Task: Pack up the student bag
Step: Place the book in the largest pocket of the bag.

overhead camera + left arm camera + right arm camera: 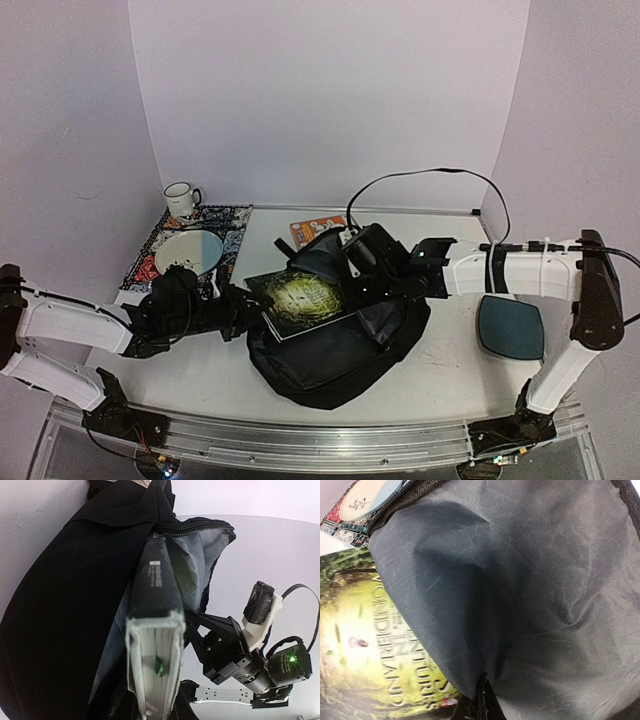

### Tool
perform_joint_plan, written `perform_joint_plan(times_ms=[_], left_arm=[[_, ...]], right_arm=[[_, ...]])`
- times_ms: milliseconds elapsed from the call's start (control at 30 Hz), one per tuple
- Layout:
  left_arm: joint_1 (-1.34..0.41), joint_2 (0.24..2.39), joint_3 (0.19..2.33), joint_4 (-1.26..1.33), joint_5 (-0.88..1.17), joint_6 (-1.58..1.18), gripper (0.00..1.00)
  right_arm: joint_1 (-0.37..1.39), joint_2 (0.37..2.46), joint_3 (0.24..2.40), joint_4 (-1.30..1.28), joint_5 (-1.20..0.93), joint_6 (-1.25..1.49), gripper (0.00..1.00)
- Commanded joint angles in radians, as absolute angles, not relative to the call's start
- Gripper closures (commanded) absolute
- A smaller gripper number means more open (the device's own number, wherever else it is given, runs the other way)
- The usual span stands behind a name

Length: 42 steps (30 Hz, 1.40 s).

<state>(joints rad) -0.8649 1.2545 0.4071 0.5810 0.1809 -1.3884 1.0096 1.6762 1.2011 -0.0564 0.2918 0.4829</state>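
left arm (70, 325) and right arm (510, 272) stretch inward; left tool (243, 318) clamped, right tool (362, 264) unclear.

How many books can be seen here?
2. One green-covered book at the mouth of the student bag; one orange book on the table behind the bag, partly hidden. More may be inside.

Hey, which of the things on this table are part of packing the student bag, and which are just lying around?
In the job:
student bag
Wonderland book, one end in the bag's opening

Lying about:
mug
plate
patterned placemat
orange booklet, perhaps to pack later
dark-teal pad
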Motion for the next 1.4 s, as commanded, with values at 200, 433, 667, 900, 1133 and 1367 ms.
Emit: perform_joint_plan(times_ms=[200, 433, 667, 900, 1133, 1367], left_arm=[[-0.991, 1.544, 0.673, 0.793, 0.062, -1.335, 1.00], [-1.090, 1.701, 0.712, 0.944, -0.195, -1.406, 1.00], [-1.146, 1.832, 0.786, 0.981, -0.276, -1.426, 0.89], [-1.163, 1.910, 0.811, 0.978, -0.187, -1.443, 0.50], [-1.193, 1.793, 0.779, 0.909, -0.241, -1.275, 0.30], [-1.226, 1.681, 0.760, 0.755, -0.249, -1.174, 0.15]], right_arm=[[1.022, 1.608, 1.209, -0.008, 0.292, 0.522, 1.00], [1.023, 1.574, 1.178, -0.008, 0.323, 0.535, 1.00], [1.023, 1.566, 1.152, -0.008, 0.358, 0.547, 1.00], [1.022, 1.573, 1.141, -0.033, 0.435, 0.537, 1.00], [1.021, 1.548, 1.120, -0.117, 0.527, 0.505, 1.00], [1.001, 1.504, 1.059, -0.178, 0.572, 0.487, 1.00]])
